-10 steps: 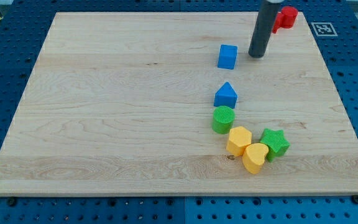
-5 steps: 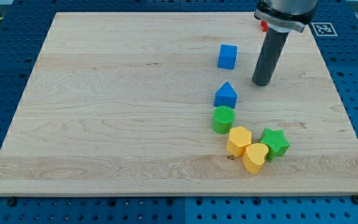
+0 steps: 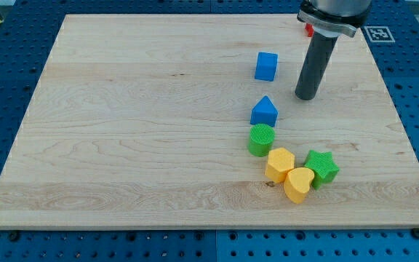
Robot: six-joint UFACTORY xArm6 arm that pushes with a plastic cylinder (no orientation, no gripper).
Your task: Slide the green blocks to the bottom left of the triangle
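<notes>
A blue triangle block lies right of the board's middle. A green cylinder sits just below it, touching or nearly so. A green star lies further to the view's right, beside two yellow blocks. My tip rests on the board to the upper right of the triangle, apart from every block.
A blue cube lies above the triangle, left of the rod. A yellow hexagon and a yellow heart sit between the cylinder and the star. A red block shows partly behind the rod at the board's top edge.
Over the last second my tip moved down the view, from beside the blue cube to upper right of the triangle. It has held still for the last half second. No block moved.
</notes>
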